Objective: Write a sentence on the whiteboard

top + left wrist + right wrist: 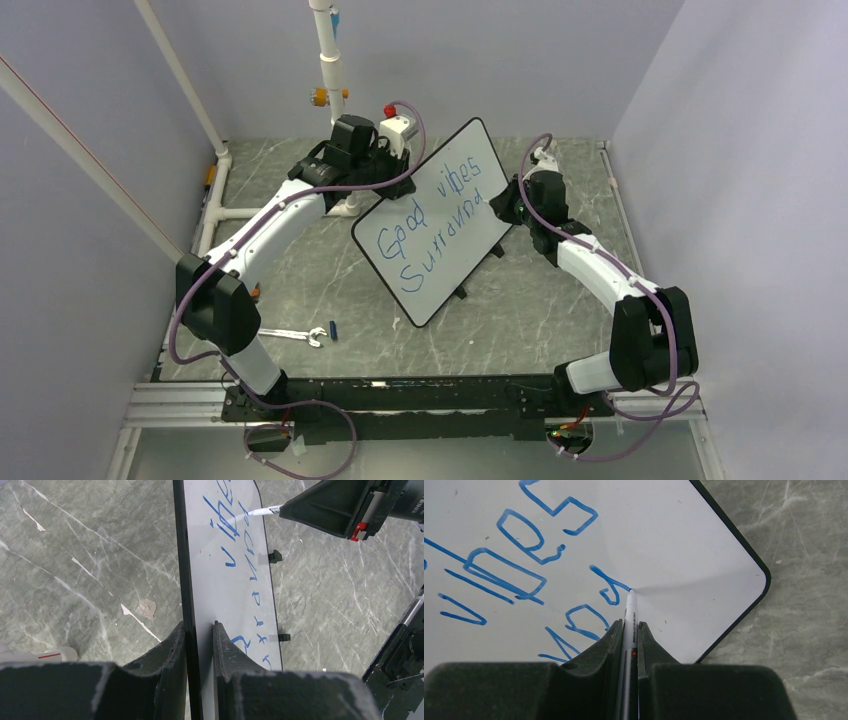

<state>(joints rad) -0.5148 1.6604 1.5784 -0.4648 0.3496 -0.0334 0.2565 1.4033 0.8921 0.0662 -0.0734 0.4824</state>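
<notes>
Grey marbled desk [560, 300] fills the floor of a pale-walled cell in the overhead view. The whiteboard [468, 148] sits at its middle, turned on a diagonal between my two arms. On it the sentence [432, 225] runs in blue: "Good vibes" on top, and beneath it a second line that I read as "Surround". My left arm [290, 205] reaches to the board's far left edge, and my right arm [600, 265] comes at it from the right-hand edge. A wrench [293, 335] and a small blue cap [333, 329] lie well apart from the board, near the left arm's base.

From the left wrist I see the board edge-on, its black frame clamped tight between the left fingers [172, 650], so that arm is steadying it. Near the top of this view, the tip of a marker [265, 511] touches the white face beside the lettering.

From the right wrist, the right fingers [610, 645] are closed on the marker. Its tip rests at the end of the last blue letter of the lower line, and bare white runs from there to the rounded corner.

My read is that two lines are down and the writing is well advanced, perhaps done. I cannot tell whether the lower line wants more letters. Either way, what remains is to lift the tip off and let go of the board.
</notes>
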